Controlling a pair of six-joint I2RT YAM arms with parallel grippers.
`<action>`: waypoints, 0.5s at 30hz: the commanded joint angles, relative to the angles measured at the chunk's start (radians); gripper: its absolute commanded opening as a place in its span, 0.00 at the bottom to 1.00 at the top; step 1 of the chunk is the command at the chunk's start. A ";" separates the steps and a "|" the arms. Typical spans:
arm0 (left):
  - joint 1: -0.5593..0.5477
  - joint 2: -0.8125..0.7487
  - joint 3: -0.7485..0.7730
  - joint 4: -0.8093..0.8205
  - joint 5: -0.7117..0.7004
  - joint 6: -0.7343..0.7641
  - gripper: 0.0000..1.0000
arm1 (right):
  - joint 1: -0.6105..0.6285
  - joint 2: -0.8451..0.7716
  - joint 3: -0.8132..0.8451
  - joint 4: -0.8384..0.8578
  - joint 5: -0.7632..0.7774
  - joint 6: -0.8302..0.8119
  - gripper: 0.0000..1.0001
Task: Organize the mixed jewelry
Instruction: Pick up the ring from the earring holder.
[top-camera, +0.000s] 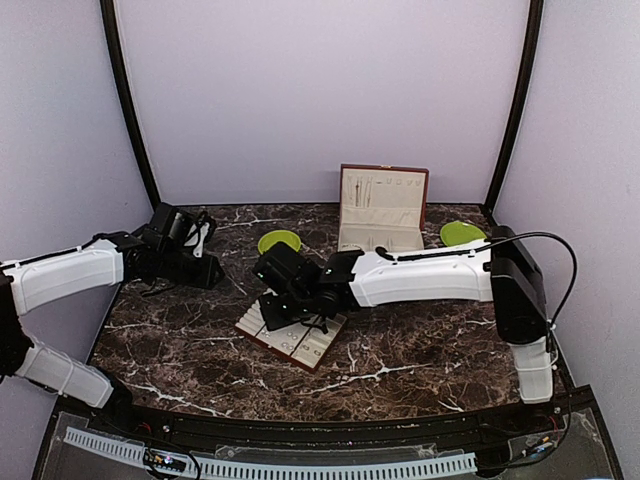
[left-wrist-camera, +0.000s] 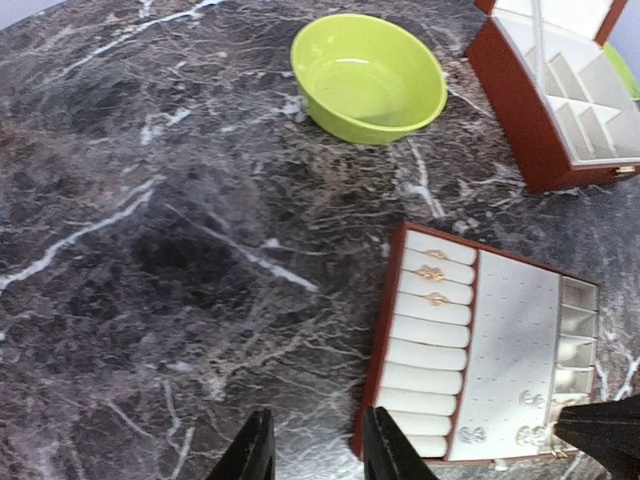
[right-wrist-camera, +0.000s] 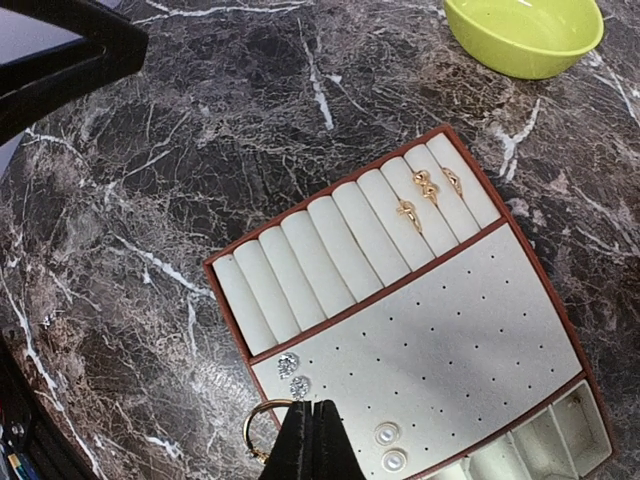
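A red-brown tray (right-wrist-camera: 226, 308) with cream lining lies on the marble. Three gold rings (right-wrist-camera: 421, 194) sit in its ring rolls. Two crystal studs (right-wrist-camera: 293, 374) and two pearl studs (right-wrist-camera: 389, 447) are pinned on its dotted pad. My right gripper (right-wrist-camera: 312, 412) is shut on a thin gold ring (right-wrist-camera: 257, 425), held at the tray's near corner beside the crystal studs. In the top view it (top-camera: 298, 318) hovers over the tray (top-camera: 255, 318). My left gripper (left-wrist-camera: 318, 448) is open and empty, just left of the tray (left-wrist-camera: 378, 340), above bare marble.
A lime-green bowl (left-wrist-camera: 370, 75) stands beyond the tray. An open red-brown jewelry box (top-camera: 383, 210) with cream compartments stands at the back. A lime-green plate (top-camera: 462, 233) lies to its right. The right gripper's tip (left-wrist-camera: 600, 435) shows at the tray's near corner.
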 joint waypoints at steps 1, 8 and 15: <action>0.004 -0.056 -0.072 0.110 0.234 -0.145 0.34 | -0.011 -0.070 -0.063 0.055 0.013 -0.039 0.00; -0.077 -0.099 -0.115 0.242 0.372 -0.367 0.51 | -0.032 -0.208 -0.251 0.210 0.007 -0.122 0.00; -0.178 -0.039 -0.126 0.309 0.445 -0.480 0.58 | -0.034 -0.328 -0.395 0.315 0.043 -0.174 0.00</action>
